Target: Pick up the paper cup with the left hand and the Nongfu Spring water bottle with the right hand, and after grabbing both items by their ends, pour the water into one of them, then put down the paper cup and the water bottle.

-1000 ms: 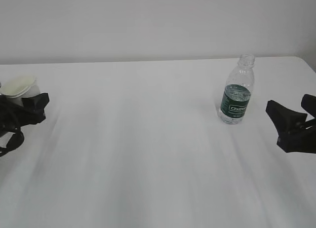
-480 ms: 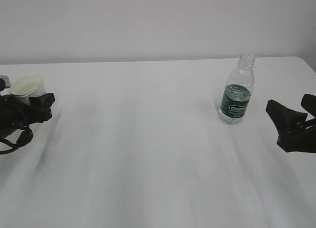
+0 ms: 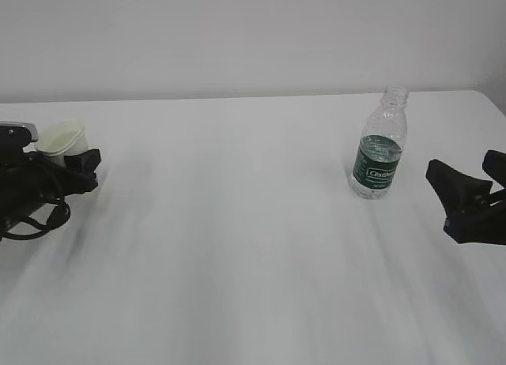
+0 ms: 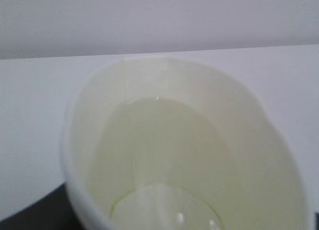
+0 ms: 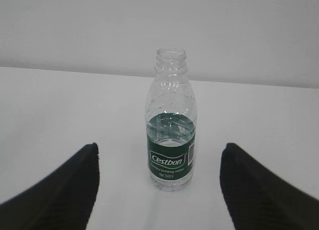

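At 9 o'clock of the exterior view, on the white table [image 3: 237, 246]: the left hand [image 3: 75, 166], black, with looping cables, its jaws closed around the paper cup [image 3: 62, 138], gripped low on the wall with the rolled rim upward and tipped a little. From the left wrist view, straight down into the paper cup [image 4: 174, 155]: pale cream inside, a shallow pool of the water [image 4: 164, 210] at the bottom. At 2 o'clock of the table, upright and standing alone: the water bottle [image 3: 380, 148], clear and ribbed, capless, dark green label band with white lettering reading "Cestbon". Inside it, the waterline about level with the top of the label. At 3 o'clock, just right of the bottle and not touching it: the right hand [image 3: 471, 193], jaws spread wide and empty. In the right wrist view, 2 black fingers [image 5: 55, 190] at 7 and 5 o'clock, the bottle [image 5: 171, 125] centred between and beyond them, in the middle of the view.
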`<state>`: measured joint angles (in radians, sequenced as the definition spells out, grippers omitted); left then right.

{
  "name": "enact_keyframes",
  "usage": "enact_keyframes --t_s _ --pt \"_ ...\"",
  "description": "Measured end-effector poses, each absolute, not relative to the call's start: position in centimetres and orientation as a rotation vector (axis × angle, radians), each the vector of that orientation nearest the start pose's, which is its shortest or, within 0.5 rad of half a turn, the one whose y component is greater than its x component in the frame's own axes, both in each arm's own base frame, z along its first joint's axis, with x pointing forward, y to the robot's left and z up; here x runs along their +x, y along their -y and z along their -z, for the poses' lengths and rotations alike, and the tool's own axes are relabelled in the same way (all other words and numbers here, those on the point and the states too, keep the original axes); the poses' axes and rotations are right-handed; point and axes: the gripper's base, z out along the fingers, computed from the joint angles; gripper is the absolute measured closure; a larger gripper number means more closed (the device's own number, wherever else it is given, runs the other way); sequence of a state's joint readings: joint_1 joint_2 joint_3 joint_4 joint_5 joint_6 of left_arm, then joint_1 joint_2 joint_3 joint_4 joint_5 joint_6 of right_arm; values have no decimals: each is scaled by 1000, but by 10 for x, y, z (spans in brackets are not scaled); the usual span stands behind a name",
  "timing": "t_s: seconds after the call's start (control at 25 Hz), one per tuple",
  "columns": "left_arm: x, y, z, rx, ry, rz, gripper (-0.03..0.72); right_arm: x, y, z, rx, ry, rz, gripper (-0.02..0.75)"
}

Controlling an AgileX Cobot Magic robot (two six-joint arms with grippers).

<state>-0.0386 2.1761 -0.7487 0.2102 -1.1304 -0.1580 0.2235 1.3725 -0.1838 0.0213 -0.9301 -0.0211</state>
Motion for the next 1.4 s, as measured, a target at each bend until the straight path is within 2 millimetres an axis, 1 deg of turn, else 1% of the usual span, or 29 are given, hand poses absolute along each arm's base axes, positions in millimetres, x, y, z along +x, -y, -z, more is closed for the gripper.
enact_keyframes --t_s 0.32,0.64,0.72,0.88,1.16,1.28,1.4 --pt "356 32 -58 120 -1827 256 251 200 -44 -178 -189 -1734 -143 164" --pt "357 33 -58 135 -1824 262 250 200 -44 -178 -189 -1734 -143 164" --pt "356 33 -58 140 -1824 264 234 200 -44 -178 -189 -1734 -143 164" --pt "356 34 -57 144 -1824 266 165 200 -44 -178 -189 -1734 -143 164" --pt "356 34 -58 144 -1823 266 95 200 -44 -178 -189 -1734 -143 164" --pt "356 34 -57 153 -1824 271 84 200 -44 -178 -189 -1734 -143 164" --pt "350 35 -54 156 -1843 276 82 200 -44 -178 -189 -1734 -143 164"
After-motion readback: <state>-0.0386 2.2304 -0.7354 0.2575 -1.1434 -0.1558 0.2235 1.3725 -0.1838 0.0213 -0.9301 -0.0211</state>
